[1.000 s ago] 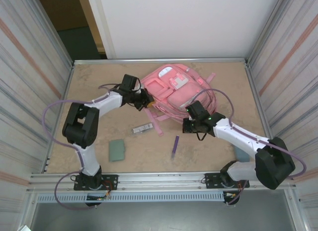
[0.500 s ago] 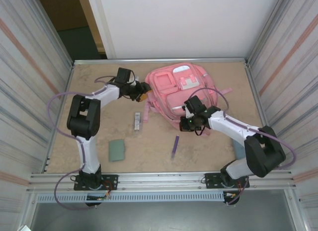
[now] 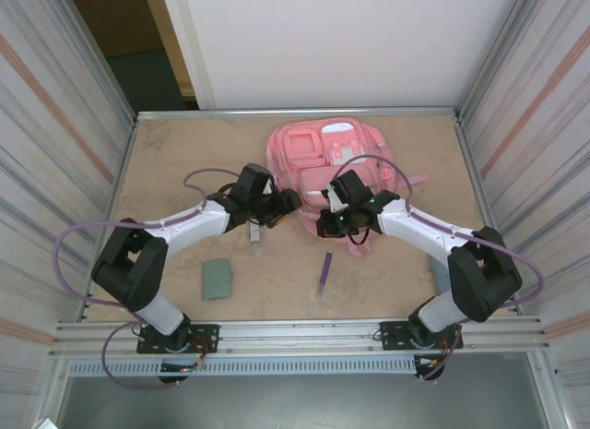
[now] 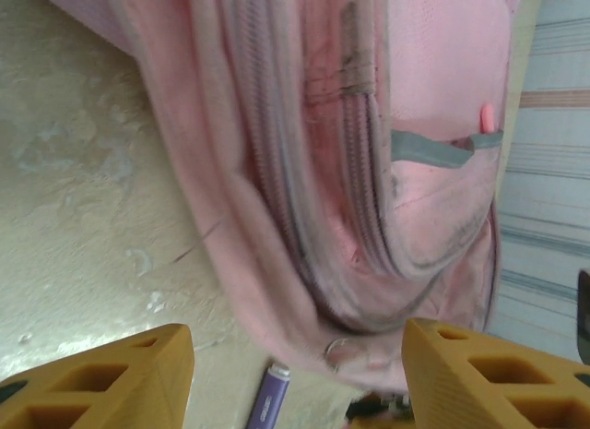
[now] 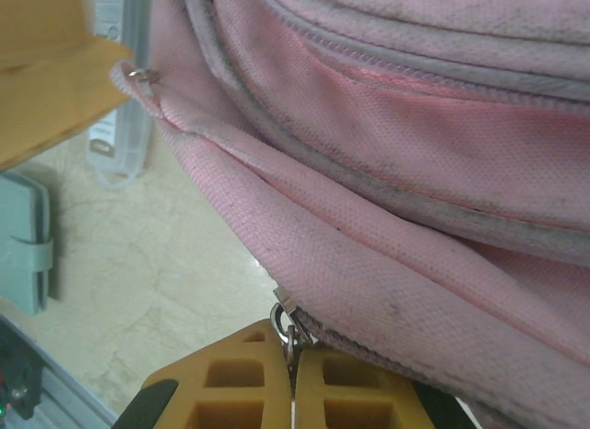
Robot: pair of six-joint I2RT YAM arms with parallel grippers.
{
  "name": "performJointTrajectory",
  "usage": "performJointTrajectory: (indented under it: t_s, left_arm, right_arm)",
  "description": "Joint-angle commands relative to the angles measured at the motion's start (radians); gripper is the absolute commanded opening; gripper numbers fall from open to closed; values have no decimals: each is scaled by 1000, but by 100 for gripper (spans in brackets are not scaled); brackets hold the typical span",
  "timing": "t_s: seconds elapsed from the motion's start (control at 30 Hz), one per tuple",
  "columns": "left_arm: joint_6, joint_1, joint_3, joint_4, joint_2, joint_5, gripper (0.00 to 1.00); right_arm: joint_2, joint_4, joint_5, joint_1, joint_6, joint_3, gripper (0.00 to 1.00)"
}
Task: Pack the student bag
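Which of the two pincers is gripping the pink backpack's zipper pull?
The right pincer: it is closed on the small metal zipper pull of the pink fabric backpack. The left pincer stands open, empty.

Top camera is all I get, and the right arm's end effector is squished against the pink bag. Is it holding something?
Observer: Yes. On the right wrist camera, the right end effector is shut on a little metal zipper pull at the student bag's edge.
Operator: Is the left one grabbing too?
Observer: No. On the left wrist camera, the left end effector is open, its fingers wide apart, with the bag's corner just ahead.
Operator: Anything there it could grab?
Observer: A small metal ring sits at that corner, close to one finger, not gripped.
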Motion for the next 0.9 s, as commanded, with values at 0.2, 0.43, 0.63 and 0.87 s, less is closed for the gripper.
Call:
performJointTrajectory:
  t_s: [0.2,0.43,0.63,0.87]
  left_arm:
    - [-149,-56,8,149,108,-202,35]
    - [66,57,87,44,93,-58,0]
    - [334,153,298,-177,207,153,0]
    - [382,239,510,-248,390,225,29]
  right_arm:
    - [12,12,-26,44,-25,44,0]
    - [-45,-166,89,-44,-111,-1,0]
    - [-76,-243,105,-161,-143,-52,0]
    - [-15,-133,-8,-138,-89,-21,0]
